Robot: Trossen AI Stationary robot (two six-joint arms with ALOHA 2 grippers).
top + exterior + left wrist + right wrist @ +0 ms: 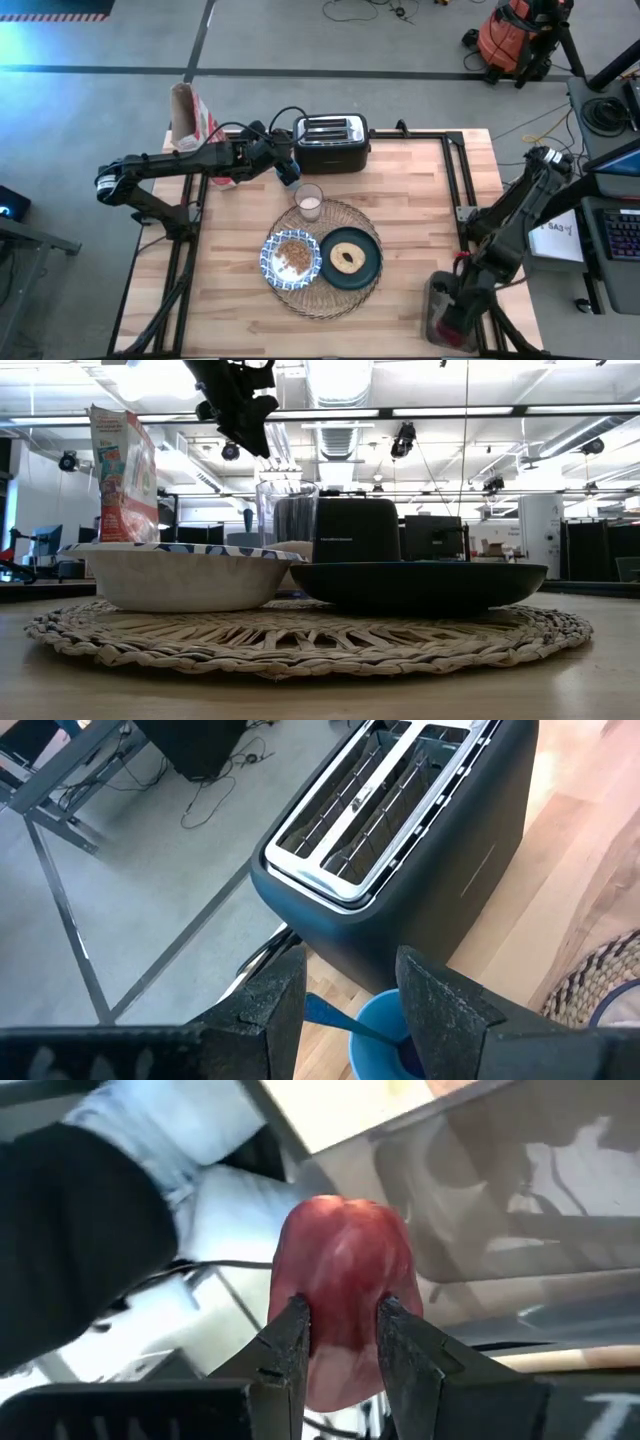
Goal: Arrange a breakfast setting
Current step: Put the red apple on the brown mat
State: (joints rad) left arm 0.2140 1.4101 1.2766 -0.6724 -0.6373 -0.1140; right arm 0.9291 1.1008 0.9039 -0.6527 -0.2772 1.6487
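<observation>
The left gripper (350, 1010) hangs with its fingers spread, and directly below and between them sits a small blue cup (385, 1035) with a blue spoon (345, 1022) leaning out of it; the gripper is straddling the handle but is not yet closed on it. The spoon looks like thin, light plastic, smooth and apt to swivel, so a pinch on the upper handle, clear of the cup's rim, seems the safest hold, and the light cup may tip if the spoon drags on it. Just beyond the cup stands the black-and-silver toaster (400, 850). Farther out to the gripper's side, the glass of milk (309, 202) stands on the edge of the woven placemat (322, 300), with the patterned bowl (290, 257) and the dark teal plate (350, 258) side by side past it. The glass is fragile, top-heavy and easily spilled, so a sweep that way is best avoided. The right gripper (340, 1340), well apart over the table's near right corner, is pinching a dark-red apple (343, 1295) across its lower body; it is firm, rounded and waxy, and the narrow hold could slip.
</observation>
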